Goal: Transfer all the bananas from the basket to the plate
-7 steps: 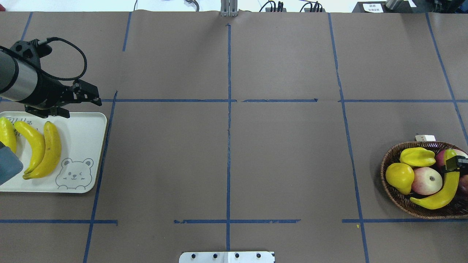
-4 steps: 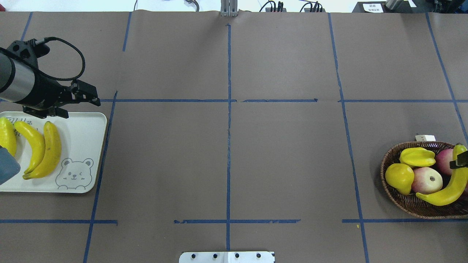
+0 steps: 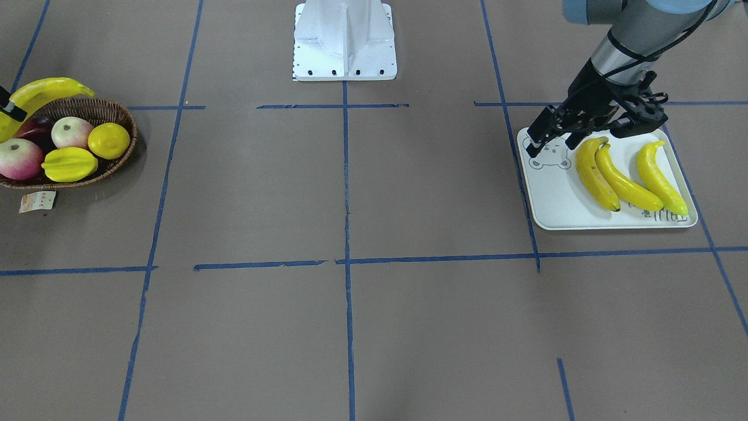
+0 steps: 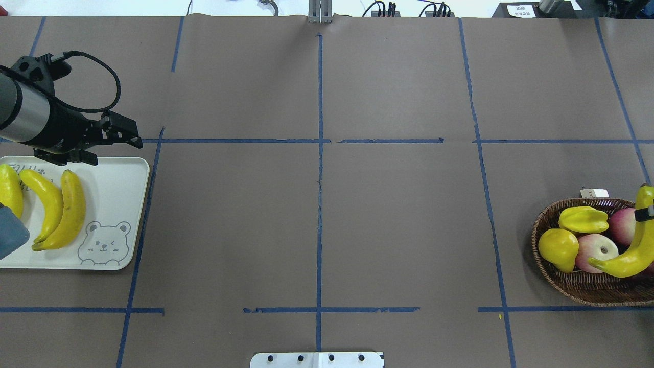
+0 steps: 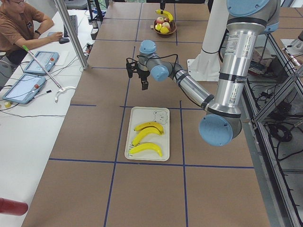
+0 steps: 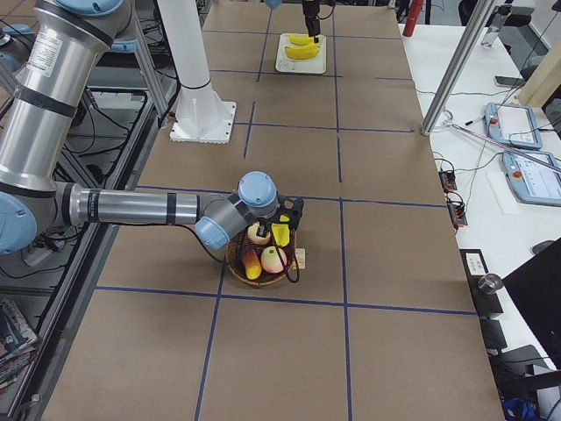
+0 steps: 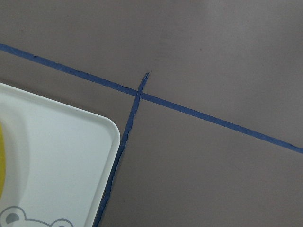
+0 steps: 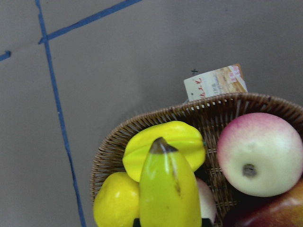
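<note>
My right gripper [image 4: 645, 214] is shut on the upper part of a yellow banana [image 4: 631, 250], which hangs tilted over the right side of the brown wicker basket [image 4: 572, 287]. The right wrist view shows that banana [image 8: 168, 189] dark tip up, above the basket [image 8: 142, 127]. Three bananas [image 4: 71, 209] [image 4: 46, 204] [image 4: 9, 189] lie side by side on the pale bear-print plate [image 4: 117, 204] at the far left. My left gripper [image 4: 125, 134] hovers open and empty just beyond the plate's far right corner, also visible from the front [image 3: 540, 133].
A starfruit [image 4: 582, 220], a lemon [image 4: 558, 248] and pink apples [image 4: 598, 251] remain in the basket, with a paper tag [image 4: 594, 193] beside it. The white post stands at the middle of the table's near edge. A person [image 5: 23, 23] sits at a side table.
The right gripper has lifted the banana up and toward the basket's far right edge, so its lower end no longer rests in the basket. The left arm has barely shifted.
</note>
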You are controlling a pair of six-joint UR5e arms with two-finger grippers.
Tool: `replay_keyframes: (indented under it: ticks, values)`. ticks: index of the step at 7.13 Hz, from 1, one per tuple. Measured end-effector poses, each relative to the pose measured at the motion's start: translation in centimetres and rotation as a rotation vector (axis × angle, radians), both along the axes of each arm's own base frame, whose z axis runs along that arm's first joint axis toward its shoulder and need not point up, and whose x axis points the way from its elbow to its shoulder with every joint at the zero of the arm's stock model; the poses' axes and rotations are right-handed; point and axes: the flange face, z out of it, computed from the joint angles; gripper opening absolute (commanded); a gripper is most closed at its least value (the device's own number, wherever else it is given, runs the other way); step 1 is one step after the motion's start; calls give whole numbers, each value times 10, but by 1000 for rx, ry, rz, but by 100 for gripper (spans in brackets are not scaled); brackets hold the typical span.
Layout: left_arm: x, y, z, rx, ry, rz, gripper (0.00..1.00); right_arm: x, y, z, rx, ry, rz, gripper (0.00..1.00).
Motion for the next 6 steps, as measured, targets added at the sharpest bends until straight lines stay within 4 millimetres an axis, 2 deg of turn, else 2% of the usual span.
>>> replay_keyframes:
  ticks: [1, 3, 4, 6]
  values:
    - [7, 0, -13, 21, 19, 11, 99, -19, -27, -22, 6, -6, -18, 0]
    - [42, 9, -58, 88, 82, 66, 99, -60, -95, -87, -32, 3, -31, 0]
    - [58, 15, -81, 128, 128, 90, 99, -82, -119, -120, -66, 12, -36, 0]
    - [83, 34, -113, 263, 260, 142, 99, -134, -147, -191, -153, 9, -22, 0]
